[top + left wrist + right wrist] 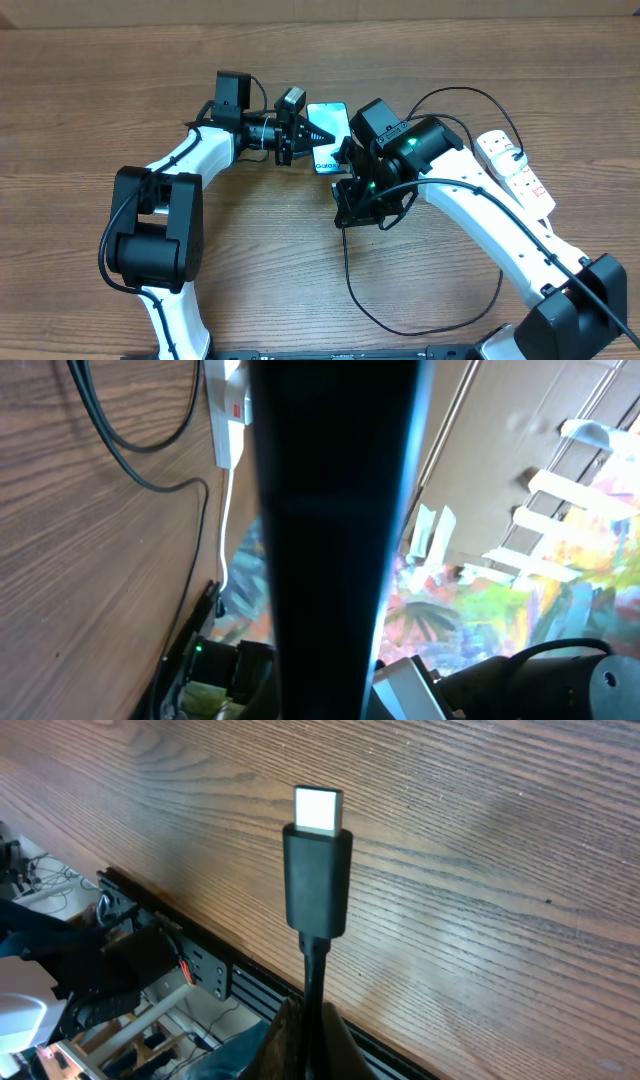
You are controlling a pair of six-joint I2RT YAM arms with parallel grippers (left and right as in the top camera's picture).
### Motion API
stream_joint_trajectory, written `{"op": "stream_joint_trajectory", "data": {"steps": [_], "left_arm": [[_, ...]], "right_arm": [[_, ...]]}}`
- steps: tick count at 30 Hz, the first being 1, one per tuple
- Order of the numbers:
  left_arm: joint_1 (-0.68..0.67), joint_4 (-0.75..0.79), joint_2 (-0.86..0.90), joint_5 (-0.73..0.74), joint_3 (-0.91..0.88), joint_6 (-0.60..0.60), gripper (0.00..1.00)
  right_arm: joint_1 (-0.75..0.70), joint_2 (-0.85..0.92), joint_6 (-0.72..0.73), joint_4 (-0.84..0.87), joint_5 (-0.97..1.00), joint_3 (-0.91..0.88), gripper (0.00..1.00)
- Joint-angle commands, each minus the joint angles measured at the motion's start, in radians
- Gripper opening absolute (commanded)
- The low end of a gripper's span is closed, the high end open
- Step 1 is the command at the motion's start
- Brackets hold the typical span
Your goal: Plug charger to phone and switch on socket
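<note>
Your right end effector [308, 1025] pinches the charger [318, 870] tip, while the phone [331, 116], pinched by the left end effector [308, 136], lies just beyond it

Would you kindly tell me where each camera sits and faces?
Overhead: above the table, looking down; left arm, right arm, the phone, the socket.
Left wrist: on left arm, facing across the table; a dark slab fills the centre.
Right wrist: on right arm, facing the table; right claw holds the charger.
Shared: overhead and left wrist show the socket.
</note>
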Motion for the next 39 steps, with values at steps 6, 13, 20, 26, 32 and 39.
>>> {"op": "stream_joint_trajectory", "data": {"steps": [6,13,20,26,32,39], "left_arm": [[-0.002,0.005,-0.001,0.041,0.003,0.129,0.04],[-0.002,0.005,-0.001,0.042,0.003,0.129,0.04],[-0.002,0.005,-0.001,0.042,0.003,0.143,0.04],[-0.002,0.004,-0.001,0.042,0.003,0.142,0.04],[-0.002,0.003,-0.001,0.068,0.003,0.137,0.04],[-0.002,0.004,-0.001,0.067,0.003,0.093,0.04]], "right_arm": [[-0.003,0.005,0.012,0.016,0.003,0.028,0.04],[-0.003,0.005,0.033,0.023,0.048,0.028,0.04],[-0.003,0.005,0.041,0.035,0.075,0.028,0.04],[-0.003,0.005,0.041,0.045,0.084,0.028,0.04],[-0.003,0.005,0.051,0.045,0.085,0.028,0.04],[-0.003,0.005,0.057,0.045,0.082,0.028,0.04]]}}
